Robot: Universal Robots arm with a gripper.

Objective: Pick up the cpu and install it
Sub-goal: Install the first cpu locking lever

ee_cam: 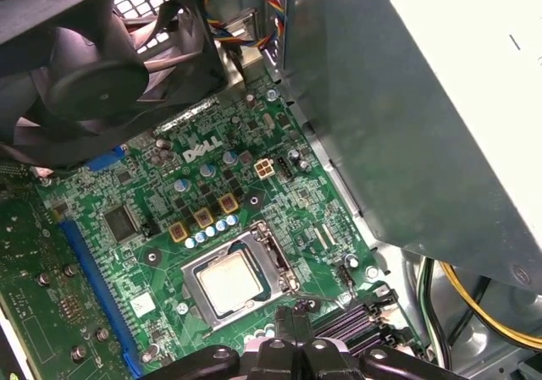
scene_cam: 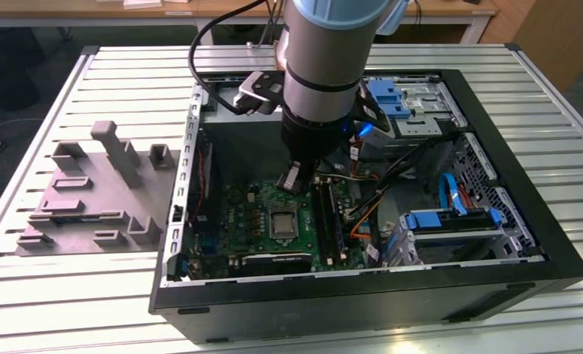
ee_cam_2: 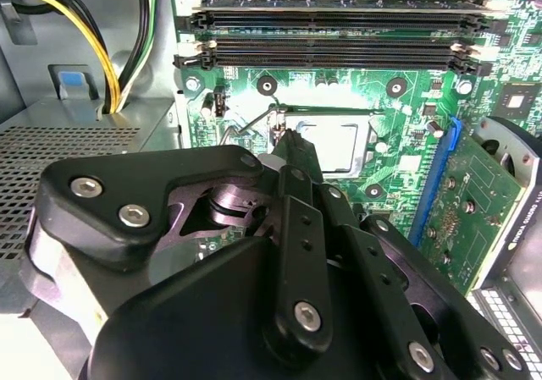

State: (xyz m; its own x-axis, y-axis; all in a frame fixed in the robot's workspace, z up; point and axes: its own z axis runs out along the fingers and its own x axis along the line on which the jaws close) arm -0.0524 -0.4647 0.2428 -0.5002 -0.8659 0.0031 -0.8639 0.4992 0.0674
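Note:
The cpu (ee_cam: pixel 230 280), a small square chip with a silvery top, lies flat in its socket on the green motherboard (ee_cam: pixel 144 219) inside the open computer case (scene_cam: pixel 370 295). It also shows in the second wrist view as cpu (ee_cam_2: pixel 329 141) and, from the exterior view, as cpu (scene_cam: pixel 283 222). My gripper (ee_cam_2: pixel 288 145) hangs inside the case just beside the socket, its black fingers closed to a point with nothing visible between them. The gripper (ee_cam: pixel 293 319) tip stands by the socket's thin wire lever (ee_cam: pixel 326 299), apart from the chip. In the exterior view the gripper (scene_cam: pixel 291 181) is just above the board.
A grey moulded fixture plate (scene_cam: pixel 85 199) lies on the slatted table at the exterior view's left. Black memory slots (ee_cam_2: pixel 339 50) run beside the socket. A case fan (ee_cam: pixel 93 75), the grey power supply box (ee_cam: pixel 423 101), yellow cables (ee_cam_2: pixel 102 50) and a blue-tabbed drive cage (scene_cam: pixel 449 221) crowd the case.

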